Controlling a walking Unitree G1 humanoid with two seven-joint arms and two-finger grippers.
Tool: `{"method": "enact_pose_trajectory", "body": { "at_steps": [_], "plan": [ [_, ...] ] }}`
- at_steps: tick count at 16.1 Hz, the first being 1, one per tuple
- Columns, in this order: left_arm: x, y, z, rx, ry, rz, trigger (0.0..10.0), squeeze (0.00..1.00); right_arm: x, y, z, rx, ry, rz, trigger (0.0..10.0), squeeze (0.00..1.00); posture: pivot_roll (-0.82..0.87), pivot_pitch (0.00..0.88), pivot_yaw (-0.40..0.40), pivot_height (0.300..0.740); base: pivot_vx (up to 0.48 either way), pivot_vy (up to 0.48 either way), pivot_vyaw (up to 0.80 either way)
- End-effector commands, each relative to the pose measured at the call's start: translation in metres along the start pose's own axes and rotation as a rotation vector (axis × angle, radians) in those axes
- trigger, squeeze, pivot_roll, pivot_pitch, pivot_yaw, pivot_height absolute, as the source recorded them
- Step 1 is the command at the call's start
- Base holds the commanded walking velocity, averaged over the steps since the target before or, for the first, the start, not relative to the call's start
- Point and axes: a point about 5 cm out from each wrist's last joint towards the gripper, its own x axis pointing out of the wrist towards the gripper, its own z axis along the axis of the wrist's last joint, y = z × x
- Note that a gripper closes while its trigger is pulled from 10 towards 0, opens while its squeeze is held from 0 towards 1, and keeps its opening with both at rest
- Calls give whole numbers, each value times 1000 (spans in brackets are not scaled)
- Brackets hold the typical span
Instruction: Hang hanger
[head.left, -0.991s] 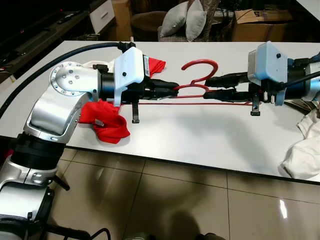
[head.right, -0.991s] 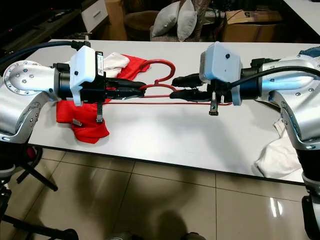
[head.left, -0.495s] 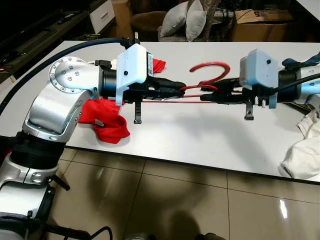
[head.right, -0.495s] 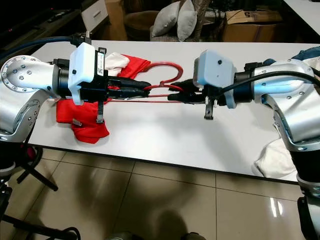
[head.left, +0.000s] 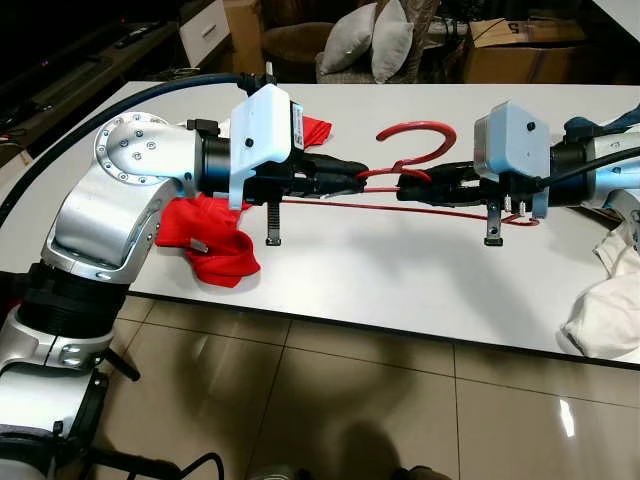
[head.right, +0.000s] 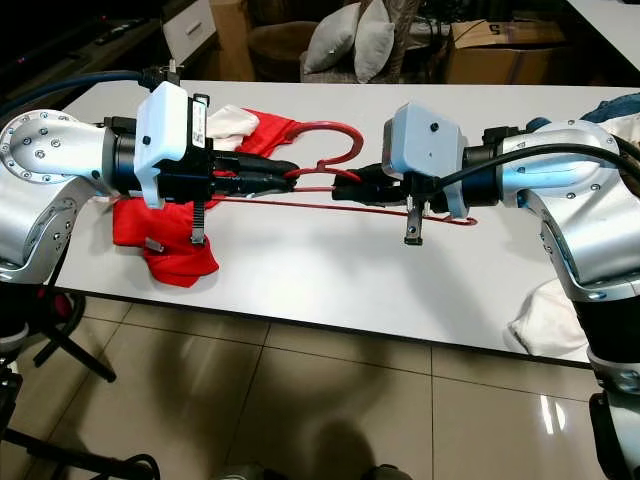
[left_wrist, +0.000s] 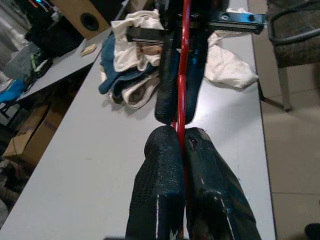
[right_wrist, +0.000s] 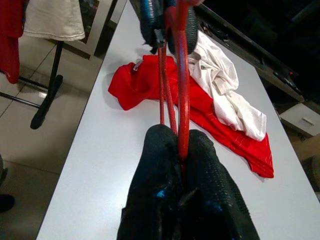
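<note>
While level, both arms' jaws pinch hanger (head.left: 420, 140)

- A long white table (head.left: 380, 260) stands on a glossy tiled floor (head.left: 330, 400).
- A red garment (head.left: 215, 245) lies at the table's left near edge, all of it on the table top.
- White cloth (head.right: 232, 122) lies just behind the red, touching it.
- A heap of white and blue clothes (left_wrist: 131, 70) sits toward the right end.
- More white cloth (head.left: 605, 310) hangs over the right front edge.
</note>
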Motion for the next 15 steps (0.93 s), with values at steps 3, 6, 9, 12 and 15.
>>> {"method": "enact_pose_trajectory", "body": {
  "at_steps": [3, 6, 9, 12, 15],
  "plan": [
    [-13, 6, 8, 4, -48, 12, 10000, 349, -2, -3, 2, 16, 0, -4, 0, 0, -139, 0, 103, 740, 0, 0, 0],
    [-28, 10, 18, -22, -172, 66, 10000, 1000, -5, 2, -3, 52, 12, -15, 0, 0, -140, 0, 102, 740, 0, 0, 0],
    [-36, 13, 23, -79, -276, 175, 10000, 204, -3, 14, -9, 102, -3, -30, 0, 0, -140, 1, 94, 740, 0, 0, 0],
    [-49, 7, 8, -193, -225, 398, 10000, 0, 4, 24, -24, 200, -5, -212, 0, 0, -137, 30, 82, 740, 0, 0, 0],
    [-55, -12, -29, -327, -55, 690, 10000, 0, 10, 30, -39, 342, -45, -502, 0, 0, -112, 51, 64, 740, 0, 0, 0]
  ]
}}
